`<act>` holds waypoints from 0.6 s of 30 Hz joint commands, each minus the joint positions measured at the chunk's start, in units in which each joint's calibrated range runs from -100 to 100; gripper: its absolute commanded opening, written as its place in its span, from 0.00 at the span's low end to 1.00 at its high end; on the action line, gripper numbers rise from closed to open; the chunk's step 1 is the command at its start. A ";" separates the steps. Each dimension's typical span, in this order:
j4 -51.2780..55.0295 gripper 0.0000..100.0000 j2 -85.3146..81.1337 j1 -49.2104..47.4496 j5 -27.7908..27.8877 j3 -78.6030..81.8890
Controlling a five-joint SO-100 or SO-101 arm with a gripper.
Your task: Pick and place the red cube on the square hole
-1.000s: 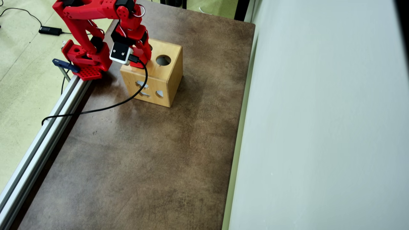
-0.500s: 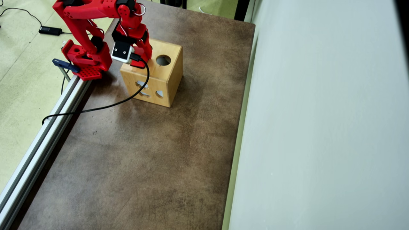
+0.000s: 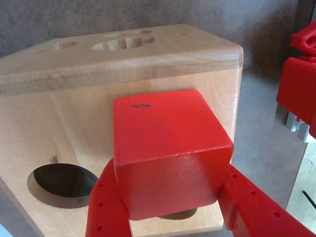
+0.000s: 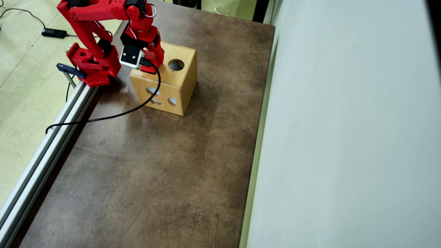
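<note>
In the wrist view the red cube [image 3: 170,148] is clamped between my two red fingers [image 3: 106,207], so my gripper [image 3: 170,170] is shut on it. The cube hangs just above the top face of the wooden shape-sorter box [image 3: 64,128]. A round hole [image 3: 61,183] lies to the cube's left. A second dark opening [image 3: 180,215] peeks out under the cube, its shape hidden. In the overhead view my gripper [image 4: 151,67] is over the left part of the box top [image 4: 184,74], left of the round hole [image 4: 176,64]. The cube is hidden there by the wrist.
The box's side face has several shaped cutouts [image 4: 158,96]. It stands on a brown table [image 4: 155,165]. The arm's red base [image 4: 91,65] and a metal rail [image 4: 51,137] run along the left edge. A black cable [image 4: 113,115] trails across the table. A pale wall [image 4: 344,120] stands at right.
</note>
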 commanded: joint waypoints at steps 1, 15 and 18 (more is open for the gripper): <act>0.09 0.03 0.00 0.39 0.24 -0.89; 0.09 0.03 -0.25 -3.85 0.29 -0.89; 0.09 0.03 -0.08 -3.77 0.29 -0.89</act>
